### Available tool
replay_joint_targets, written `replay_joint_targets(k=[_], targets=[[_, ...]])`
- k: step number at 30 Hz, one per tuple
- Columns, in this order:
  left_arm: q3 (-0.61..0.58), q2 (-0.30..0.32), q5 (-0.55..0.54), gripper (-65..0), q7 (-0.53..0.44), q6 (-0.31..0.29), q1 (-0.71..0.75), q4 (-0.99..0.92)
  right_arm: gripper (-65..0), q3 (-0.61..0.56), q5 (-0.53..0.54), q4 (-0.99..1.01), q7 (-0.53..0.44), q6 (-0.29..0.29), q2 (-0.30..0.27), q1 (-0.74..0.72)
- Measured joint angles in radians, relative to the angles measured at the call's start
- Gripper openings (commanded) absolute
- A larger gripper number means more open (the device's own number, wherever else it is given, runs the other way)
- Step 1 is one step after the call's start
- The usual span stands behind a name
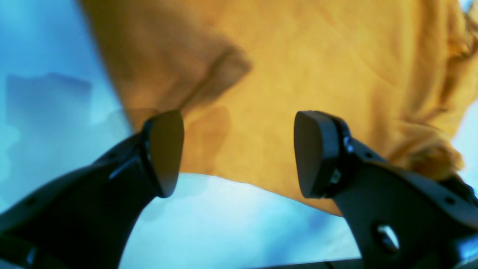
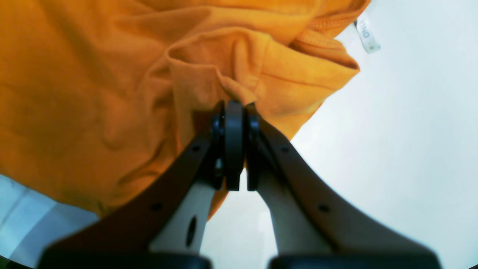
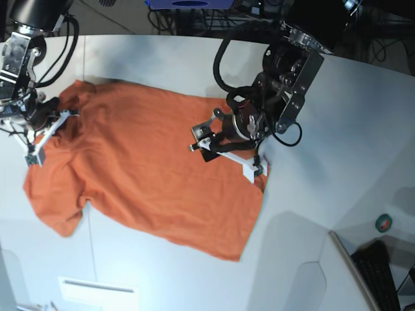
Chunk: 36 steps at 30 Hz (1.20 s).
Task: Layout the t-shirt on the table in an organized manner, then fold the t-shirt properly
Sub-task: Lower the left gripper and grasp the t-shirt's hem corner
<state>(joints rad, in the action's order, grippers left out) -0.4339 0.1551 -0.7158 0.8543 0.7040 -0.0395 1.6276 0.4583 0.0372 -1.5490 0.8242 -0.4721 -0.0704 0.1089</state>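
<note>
Shirt (image 3: pixel 149 168) lying spread on table (image 3: pixel 337 142); left gripper (image 1: pixel 239 153) hovering wide open, holding nothing; right gripper (image 2: pixel 234 112) pinching shirt fold near tag (image 2: pixel 368 35).

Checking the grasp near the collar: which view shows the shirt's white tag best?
The right wrist view: the tag hangs past the t-shirt collar over the table, in sharp view beside the right gripper pinching cloth. The base view shows the whole t-shirt, but no tag can be made out. The left wrist view shows only plain cloth.
</note>
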Motion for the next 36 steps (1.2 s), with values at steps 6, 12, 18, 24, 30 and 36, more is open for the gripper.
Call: replay_joint_targets(k=[6, 12, 18, 24, 30, 36], targets=[[-0.136, 0.035, 0.007, -21.4, 0.190, 0.000, -0.142, 0.011, -65.0, 0.001, 0.000, 0.000, 0.000, 0.000, 0.002, -0.001], [-0.317, 0.060, -0.002, -21.4, 0.307, -0.004, -0.243, 0.005, -65.0, 0.001, 0.000, 0.001, 0.000, 0.000, 0.002, 0.000], [-0.311, 0.147, 0.007, -21.4, 0.350, -0.003, -0.259, 0.002, -65.0, 0.002, 0.000, 0.001, 0.000, 0.000, 0.002, 0.000], [-0.241, 0.186, 0.005, -21.4, 0.354, -0.004, -0.250, 0.005, -65.0, 0.003, 0.000, 0.001, 0.000, 0.000, 0.002, 0.000], [-0.229, 0.184, 0.003, -21.2, 0.348, -0.004, -0.258, 0.001, -65.0, 0.003, 0.000, 0.001, 0.000, 0.000, 0.002, -0.003], [-0.273, 0.186, 0.003, -20.9, 0.350, -0.004, -0.299, -0.044, -65.0, 0.000, 0.000, 0.001, 0.000, 0.000, 0.002, -0.006]])
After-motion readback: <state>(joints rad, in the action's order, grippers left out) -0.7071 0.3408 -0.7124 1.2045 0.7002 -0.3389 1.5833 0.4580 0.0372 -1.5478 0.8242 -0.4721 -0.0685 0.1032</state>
